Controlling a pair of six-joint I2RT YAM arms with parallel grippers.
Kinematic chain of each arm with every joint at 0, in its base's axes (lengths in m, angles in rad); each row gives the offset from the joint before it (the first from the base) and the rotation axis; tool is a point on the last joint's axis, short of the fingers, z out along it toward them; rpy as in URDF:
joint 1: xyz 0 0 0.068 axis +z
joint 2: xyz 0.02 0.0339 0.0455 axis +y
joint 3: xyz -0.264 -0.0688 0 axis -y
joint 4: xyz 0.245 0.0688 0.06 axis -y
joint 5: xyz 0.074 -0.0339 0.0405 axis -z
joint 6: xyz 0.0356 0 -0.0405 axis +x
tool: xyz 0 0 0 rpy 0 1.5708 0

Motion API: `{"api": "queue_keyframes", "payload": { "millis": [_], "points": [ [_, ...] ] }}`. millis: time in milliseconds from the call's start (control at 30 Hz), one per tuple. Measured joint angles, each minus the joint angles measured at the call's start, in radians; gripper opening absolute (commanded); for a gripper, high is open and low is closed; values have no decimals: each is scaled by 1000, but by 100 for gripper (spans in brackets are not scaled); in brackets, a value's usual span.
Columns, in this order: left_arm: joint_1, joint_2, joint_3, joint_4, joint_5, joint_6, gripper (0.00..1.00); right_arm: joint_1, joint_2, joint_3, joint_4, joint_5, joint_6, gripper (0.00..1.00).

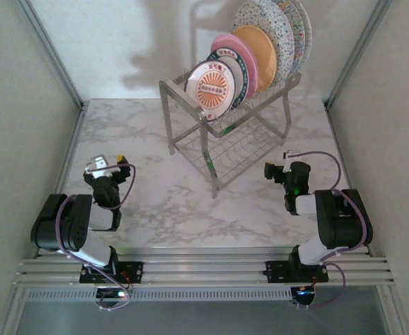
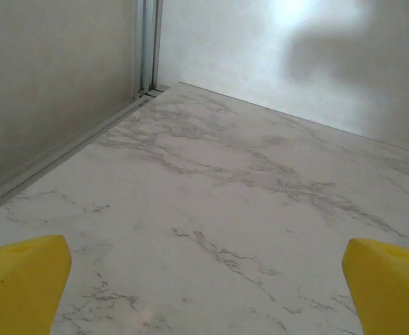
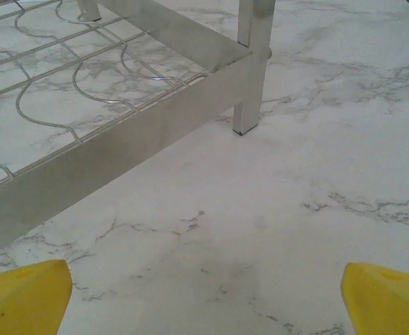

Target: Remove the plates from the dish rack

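Starting the unloading, as I judge it: all the plates (image 1: 250, 52) stand on edge in the upper tier of the dish rack (image 1: 206, 143), at the far middle of the marble desk (image 1: 155, 202). From front to back I see a white sunburst plate (image 1: 213, 87), a pink plate (image 1: 244, 61), an orange plate (image 1: 260, 45) and large speckled plates (image 1: 278, 24). The lower tier looks bare.

My left pincer (image 1: 110, 162) hovers low over the near left of the desk, well apart from the rack, released and grasping nothing. My right pincer (image 1: 278, 165) sits near the rack's front right leg, also released and grasping nothing.

Next, I judge, one arm must rise to the upper tier, close on the rim of the frontmost plate, and lift it straight up out of its slot.
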Motion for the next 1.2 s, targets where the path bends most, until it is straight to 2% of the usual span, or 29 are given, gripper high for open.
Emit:
{"api": "queue_keyframes", "payload": {
  "millis": [800, 900, 1067, 1200],
  "points": [
    [0, -3, 0, -1, -3, 0, 99, -1, -1, 0, 0, 9, 1, 99],
    [-8, -81, -2, -49, -45, 0, 99, 4, -69, -21, -22, 97, 23, 99],
    [-51, -329, 1, -116, -124, -1, 99, 7, -425, -34, -155, 353, 95, 99],
    [-73, -451, 56, -182, -198, -2, 99, -22, -588, 105, -326, 518, 106, 99]
  ]
}}
